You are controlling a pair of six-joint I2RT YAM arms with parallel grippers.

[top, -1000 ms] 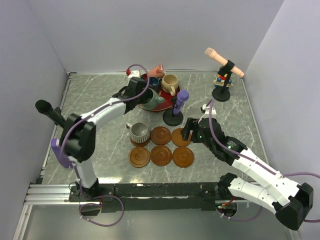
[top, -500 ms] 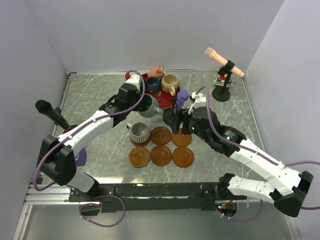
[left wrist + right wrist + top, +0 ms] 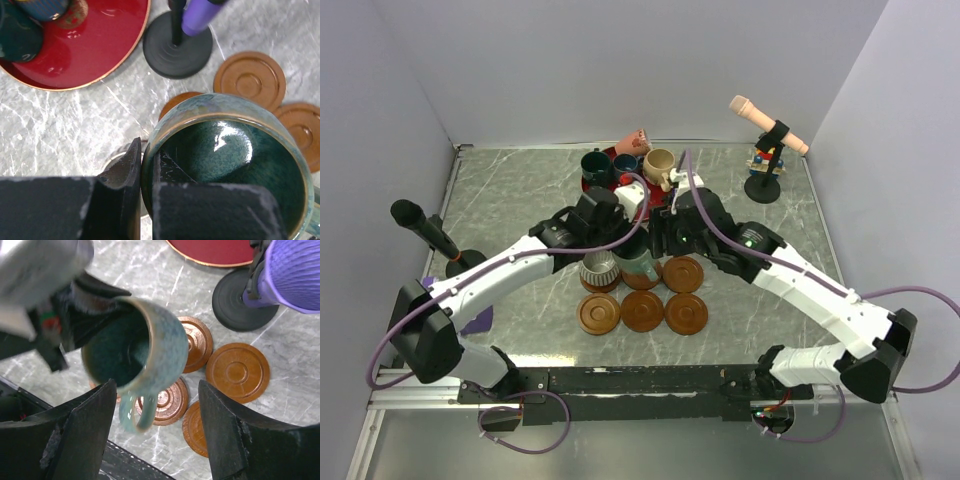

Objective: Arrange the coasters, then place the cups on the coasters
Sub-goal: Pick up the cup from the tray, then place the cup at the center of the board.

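now the left gripper [image 3: 146, 162], pinching the teal cup [image 3: 225, 150] by its rim with one finger inside, has carried it off the plate [image 3: 100, 40] to hang over the coasters [image 3: 642, 311], about above the back-middle one; handing the cup to the right gripper looks next. the grey cup [image 3: 599, 266] stands just to its left on the neighbouring coaster, and the mic base [image 3: 177, 47] sits just beyond. the right gripper [image 3: 156, 390], jaws spread and empty, has swung in close above the cup, so room is tight there; the front coasters lie open.

The teal cup [image 3: 225, 155] hides most of one coaster [image 3: 176, 101]. The left wrist view's top edge crops the red plate [image 3: 95, 45].
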